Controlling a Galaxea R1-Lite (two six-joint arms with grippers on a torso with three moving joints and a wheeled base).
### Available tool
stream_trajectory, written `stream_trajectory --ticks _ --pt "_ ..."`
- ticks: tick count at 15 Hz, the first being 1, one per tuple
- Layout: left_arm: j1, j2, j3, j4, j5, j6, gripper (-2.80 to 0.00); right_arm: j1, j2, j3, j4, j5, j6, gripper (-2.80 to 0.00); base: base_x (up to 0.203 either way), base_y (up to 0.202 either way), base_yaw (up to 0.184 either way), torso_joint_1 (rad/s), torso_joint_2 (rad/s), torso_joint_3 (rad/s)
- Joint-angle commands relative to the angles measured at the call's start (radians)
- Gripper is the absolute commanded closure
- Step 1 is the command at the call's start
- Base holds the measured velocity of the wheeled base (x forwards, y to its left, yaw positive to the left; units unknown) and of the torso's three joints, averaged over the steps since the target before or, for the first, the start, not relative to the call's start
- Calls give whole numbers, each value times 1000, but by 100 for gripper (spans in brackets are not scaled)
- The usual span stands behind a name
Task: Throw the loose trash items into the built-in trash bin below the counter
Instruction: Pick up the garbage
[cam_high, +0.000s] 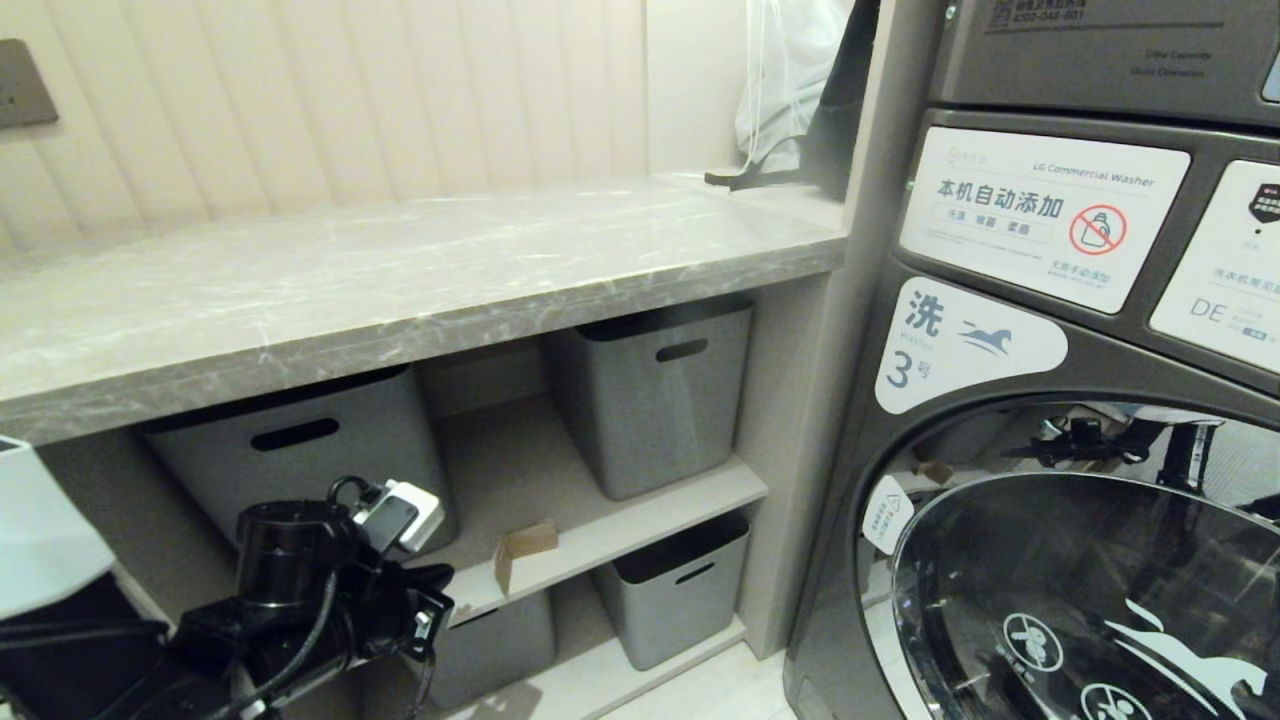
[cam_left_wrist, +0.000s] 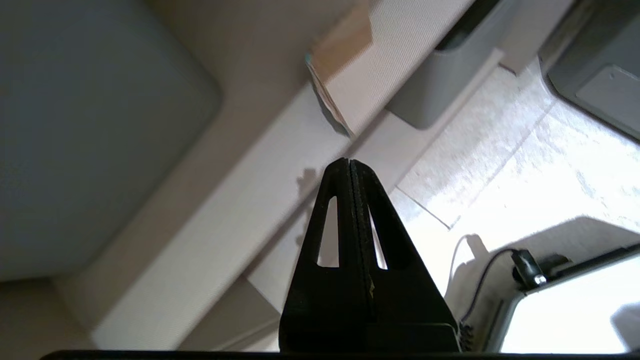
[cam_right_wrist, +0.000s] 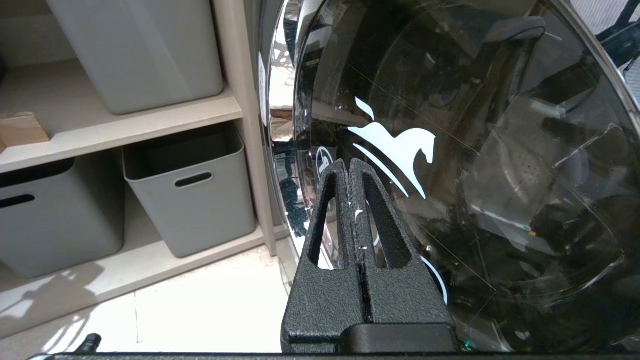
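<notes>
Left gripper (cam_left_wrist: 350, 165) clenched empty near the folded brown cardboard scrap (cam_high: 524, 550) on the beige shelf (cam_high: 640, 520) — right gripper (cam_right_wrist: 350, 166) clenched too; other scraps unseen.

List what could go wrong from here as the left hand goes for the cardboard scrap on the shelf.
1. The left hand is shut and empty; unless it opens first, it may just push the cardboard scrap along.
2. The scrap stands near the front edge of the shelf, so a nudge could tip it off.
3. The grey tubs flank the scrap, leaving the arm little room.
</notes>
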Motion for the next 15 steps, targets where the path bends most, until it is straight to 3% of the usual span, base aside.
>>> stream_trajectory --ticks 1,2,8,10,13,15 --pt "-15 40 1 -8 0 -9 0 0 0 0 0 0 -1 0 0 0 0 0 0 0" --pt "-25 52 -8 -6 0 -15 -280 0 0 0 0 0 -1 0 0 0 0 0 0 0" --pt "-56 80 -35 34 7 -30 -280 0 0 0 0 0 -1 0 0 0 0 0 0 0" --pt "-75 89 -45 38 48 -106 -280 0 0 0 0 0 -1 0 0 0 0 0 0 0" --pt "-144 120 -104 108 201 -226 -280 0 0 0 0 0 -1 0 0 0 0 0 0 0" --pt "-175 133 -109 121 227 -274 -280 0 0 0 0 0 -1 0 0 0 0 0 0 0"
